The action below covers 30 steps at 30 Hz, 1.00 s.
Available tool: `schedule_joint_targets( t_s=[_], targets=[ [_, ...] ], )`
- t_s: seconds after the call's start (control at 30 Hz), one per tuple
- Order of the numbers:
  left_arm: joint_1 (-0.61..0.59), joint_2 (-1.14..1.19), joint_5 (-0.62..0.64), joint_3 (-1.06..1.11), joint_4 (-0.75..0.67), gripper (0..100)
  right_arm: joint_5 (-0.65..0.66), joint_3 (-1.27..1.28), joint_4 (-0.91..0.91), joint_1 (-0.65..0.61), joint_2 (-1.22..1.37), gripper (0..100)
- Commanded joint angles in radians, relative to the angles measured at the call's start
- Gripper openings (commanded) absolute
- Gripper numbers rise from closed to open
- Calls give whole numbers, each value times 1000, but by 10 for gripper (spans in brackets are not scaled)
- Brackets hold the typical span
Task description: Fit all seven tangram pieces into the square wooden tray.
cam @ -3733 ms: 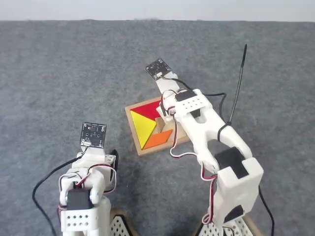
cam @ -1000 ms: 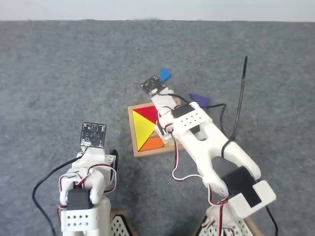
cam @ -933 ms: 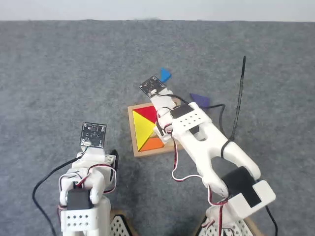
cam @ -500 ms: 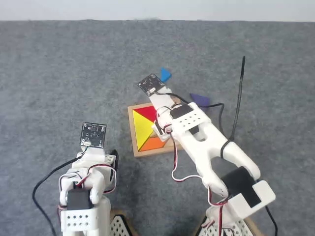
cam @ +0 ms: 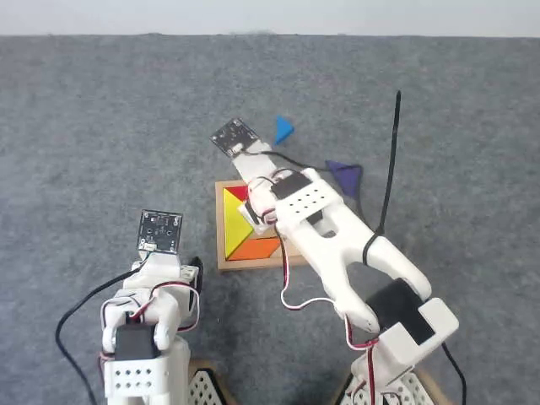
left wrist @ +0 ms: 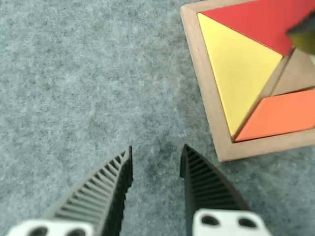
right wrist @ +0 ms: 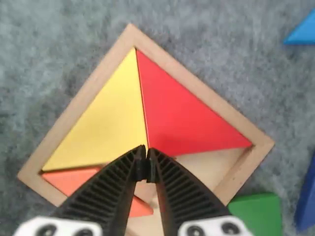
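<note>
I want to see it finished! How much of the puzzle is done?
Done: yellow triangle, red triangle and orange piece in the tray. In hand: nothing; the right gripper is shut, empty, above them. To do: blue triangle, purple piece and green piece outside.

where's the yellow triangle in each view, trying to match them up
High view: yellow triangle in the left half of the tray.
Left wrist view: yellow triangle along the tray's rim.
Right wrist view: yellow triangle along the rim.
Shared landmark: the orange piece touching it.

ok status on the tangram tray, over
Right gripper shut, tips over tray. Left gripper open, off tray. Red, yellow, orange in; green, blue outside.
</note>
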Motion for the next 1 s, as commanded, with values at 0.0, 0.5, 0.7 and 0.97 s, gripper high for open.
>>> schedule_joint_targets(
  t_s=[0.0, 0.5, 0.7, 0.97],
  targets=[
    [3, -28, -6, -8, 9, 153, -9, -83, -8, -5, -13, 16],
    [3, -28, -6, -8, 9, 153, 48, 221, -79, 54, -208, 20],
    [3, -28, -6, -8, 9, 153, 60, 233, -133, 13, -163, 20],
    [3, -28, -6, -8, 9, 153, 61, 201, -131, 13, -45, 20]
  ],
)
